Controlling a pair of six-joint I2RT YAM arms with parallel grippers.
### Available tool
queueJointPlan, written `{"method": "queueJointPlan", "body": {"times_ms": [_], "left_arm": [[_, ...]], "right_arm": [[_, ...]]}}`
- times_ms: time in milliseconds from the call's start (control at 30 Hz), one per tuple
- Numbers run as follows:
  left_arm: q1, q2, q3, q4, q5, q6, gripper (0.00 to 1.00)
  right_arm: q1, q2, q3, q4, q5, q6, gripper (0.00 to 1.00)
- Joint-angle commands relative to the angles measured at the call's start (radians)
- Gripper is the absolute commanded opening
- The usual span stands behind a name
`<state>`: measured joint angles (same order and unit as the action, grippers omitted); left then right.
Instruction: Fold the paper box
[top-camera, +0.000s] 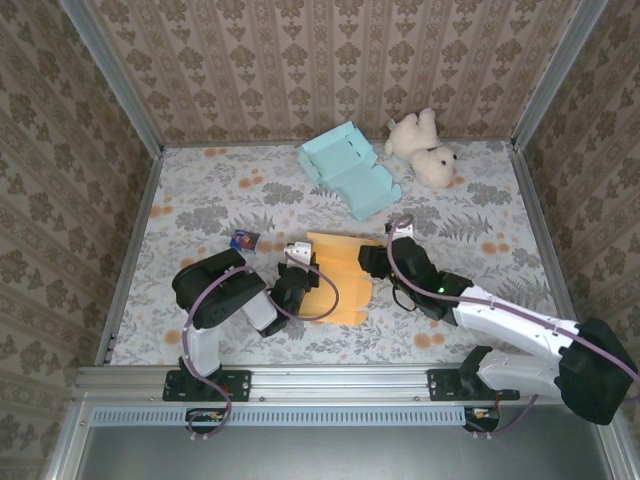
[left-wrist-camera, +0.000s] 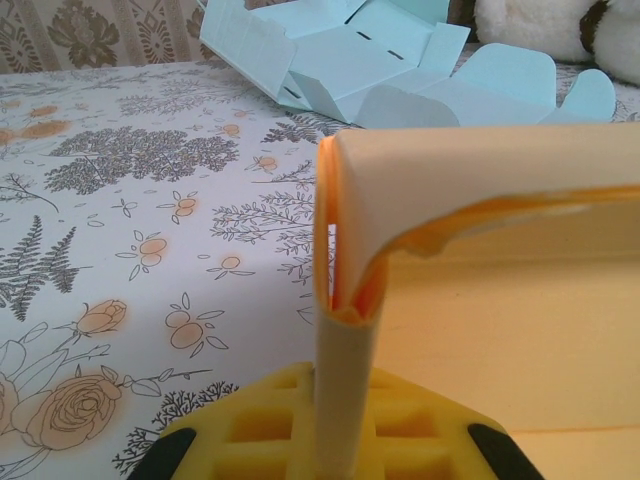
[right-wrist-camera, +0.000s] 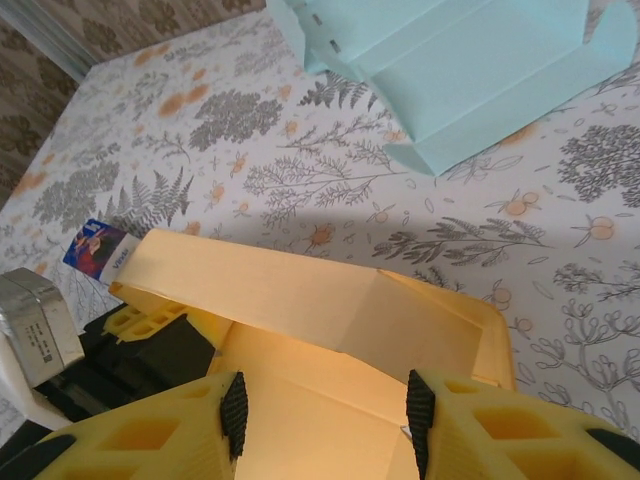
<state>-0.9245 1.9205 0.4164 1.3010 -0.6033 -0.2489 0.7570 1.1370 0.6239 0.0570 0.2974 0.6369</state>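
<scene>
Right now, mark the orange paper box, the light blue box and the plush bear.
orange paper box (top-camera: 348, 270), top external view, middle of its flat panel.
light blue box (top-camera: 362, 185), top external view, on its long open panel.
plush bear (top-camera: 422, 145), top external view, white fur mid-body.

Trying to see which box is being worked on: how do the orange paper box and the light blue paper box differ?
The orange paper box lies at the near side; the light blue paper box lies at the far side beside the teddy bear. The left pincer is shut on a flap of the orange one, bending it up; nothing touches the light blue one. Both are unassembled paper blanks with some flaps raised.
</scene>
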Motion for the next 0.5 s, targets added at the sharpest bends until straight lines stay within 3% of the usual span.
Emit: {"method": "queueJointPlan", "body": {"times_ms": [0, 467], "left_arm": [[-0.01, -0.014, -0.019, -0.003, -0.024, -0.015, 0.0], [-0.011, 0.008, -0.008, -0.001, -0.026, -0.025, 0.0]], "right_arm": [[0.021, 0.028, 0.051, 0.035, 0.006, 0.014, 0.49], [0.03, 0.1, 0.05, 0.086, 0.04, 0.016, 0.51]]}}
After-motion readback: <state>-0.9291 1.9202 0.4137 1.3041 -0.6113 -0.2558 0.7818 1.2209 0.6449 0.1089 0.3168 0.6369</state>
